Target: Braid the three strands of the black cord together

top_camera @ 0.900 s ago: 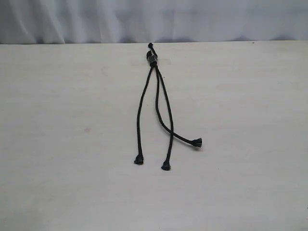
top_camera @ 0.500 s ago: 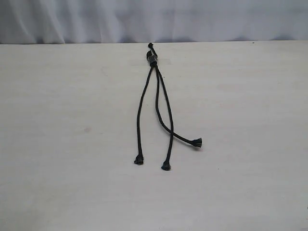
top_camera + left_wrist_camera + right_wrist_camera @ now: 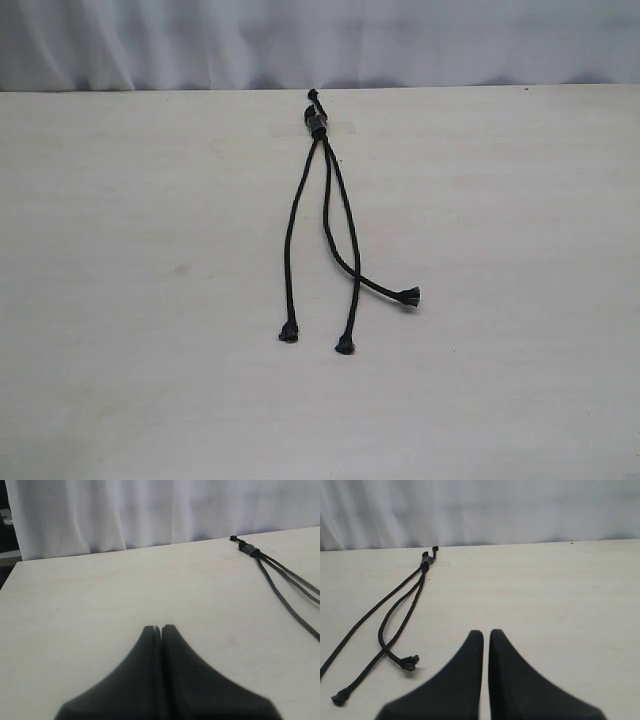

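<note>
While black cord (image 3: 317, 124) lies unbraided, left pincer (image 3: 161, 629) and right pincer (image 3: 486, 633) hover above table (image 3: 120, 300), both pressed together.

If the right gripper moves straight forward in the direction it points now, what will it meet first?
Probably nothing near: ahead of the right gripper is only bare table, then the white curtain past its far edge. The black cord lies off to one side.

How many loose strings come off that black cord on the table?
3. The left strand lies apart; the middle strand ends lowest in the exterior view; the right strand crosses it and curls rightward. None seems hidden.
</note>
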{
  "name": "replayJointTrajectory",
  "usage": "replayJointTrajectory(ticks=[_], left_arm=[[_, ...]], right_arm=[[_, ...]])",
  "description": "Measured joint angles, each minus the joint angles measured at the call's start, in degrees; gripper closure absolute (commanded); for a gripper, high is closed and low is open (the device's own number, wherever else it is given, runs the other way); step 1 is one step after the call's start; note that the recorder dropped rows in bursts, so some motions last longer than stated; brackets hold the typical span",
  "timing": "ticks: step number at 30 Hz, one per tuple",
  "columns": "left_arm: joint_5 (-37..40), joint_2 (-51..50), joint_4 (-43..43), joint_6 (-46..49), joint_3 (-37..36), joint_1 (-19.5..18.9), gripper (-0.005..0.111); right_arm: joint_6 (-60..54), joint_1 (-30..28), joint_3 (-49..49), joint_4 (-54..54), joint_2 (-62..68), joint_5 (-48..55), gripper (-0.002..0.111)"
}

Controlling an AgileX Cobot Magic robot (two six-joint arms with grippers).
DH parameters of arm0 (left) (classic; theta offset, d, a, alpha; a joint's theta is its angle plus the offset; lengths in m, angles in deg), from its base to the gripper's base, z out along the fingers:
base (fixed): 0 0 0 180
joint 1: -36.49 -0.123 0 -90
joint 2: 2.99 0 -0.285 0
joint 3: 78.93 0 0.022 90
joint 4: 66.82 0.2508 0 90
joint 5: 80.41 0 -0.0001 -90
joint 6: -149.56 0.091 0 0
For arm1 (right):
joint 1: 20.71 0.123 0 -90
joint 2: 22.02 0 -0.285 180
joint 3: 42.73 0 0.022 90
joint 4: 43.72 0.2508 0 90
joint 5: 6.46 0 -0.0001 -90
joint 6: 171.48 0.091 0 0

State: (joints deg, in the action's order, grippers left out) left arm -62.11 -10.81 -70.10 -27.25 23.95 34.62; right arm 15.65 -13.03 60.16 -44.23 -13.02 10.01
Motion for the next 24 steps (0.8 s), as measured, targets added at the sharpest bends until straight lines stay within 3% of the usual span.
replayJointTrajectory(ticks=[8, 18, 24], left_arm=[[-0.7, 0.0, 0.0, 0.0, 0.0, 0.0, 0.107], [-21.1, 0.0, 0.0, 0.0, 0.0, 0.0, 0.107], [-23.6, 0.0, -0.2, 0.0, 0.0, 0.0, 0.107]], right_arm=[[0.0, 0.0, 0.0, 0.0, 0.0, -11.5, 0.104], [0.0, 0.0, 0.0, 0.0, 0.0, -26.7, 0.104], [-0.6, 0.0, 0.0, 0.0, 0.0, -28.4, 0.104]])
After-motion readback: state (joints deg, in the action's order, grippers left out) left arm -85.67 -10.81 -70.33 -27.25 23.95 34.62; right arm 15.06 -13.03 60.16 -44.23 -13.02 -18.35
